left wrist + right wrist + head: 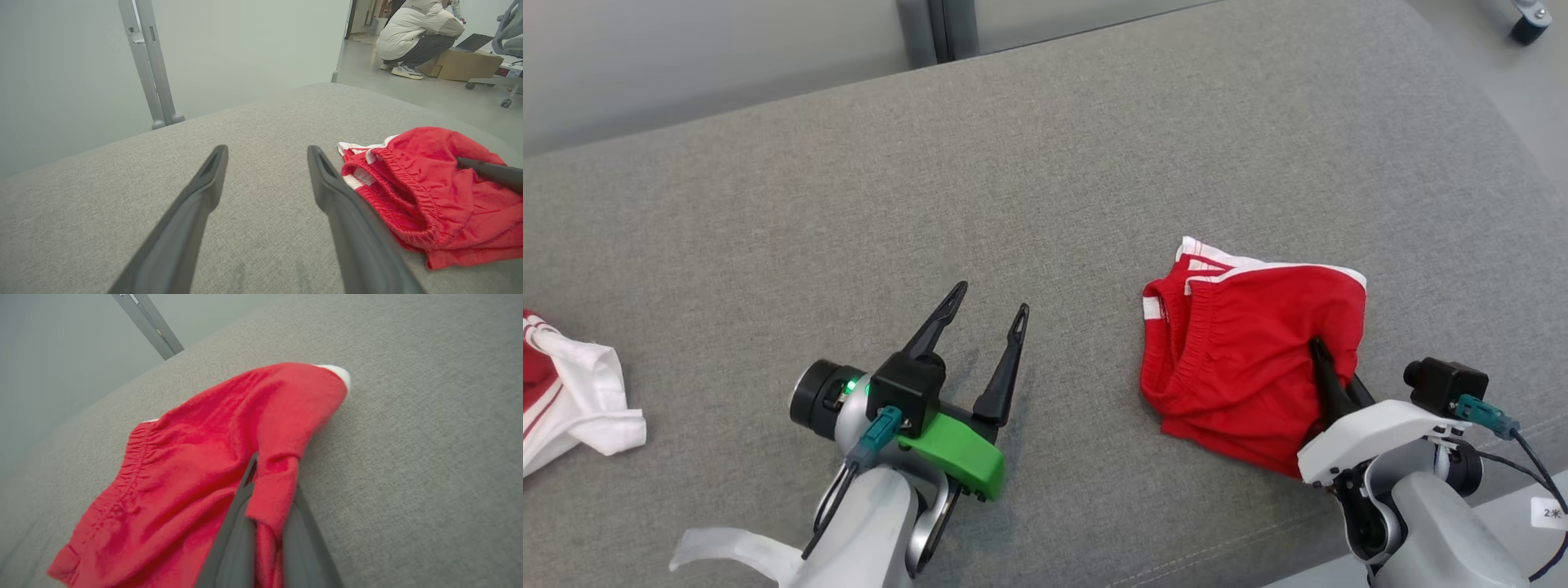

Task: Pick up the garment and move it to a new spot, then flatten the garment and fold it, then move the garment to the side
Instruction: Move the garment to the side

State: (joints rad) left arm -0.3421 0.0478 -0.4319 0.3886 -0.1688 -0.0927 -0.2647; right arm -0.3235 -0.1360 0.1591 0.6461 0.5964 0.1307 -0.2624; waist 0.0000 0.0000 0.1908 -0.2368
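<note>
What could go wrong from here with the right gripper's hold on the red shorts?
1. The right gripper is shut on just a small fold of the red shorts; it may slip out on lifting.
2. The shorts lie crumpled near the grey cushion's front edge; a drag could pull them off.
3. The left gripper stands open, apart from the shorts, so a one-sided lift likely bunches them further.

A: What's underneath?
B: A broad grey fabric cushion [1045,163], evenly lit.
A: And beyond it?
B: A pale frosted partition [61,61] with a grey metal post [149,61]; far right, pale glossy floor [429,92], a cardboard box [466,65], a wheeled office chair [508,32].
</note>
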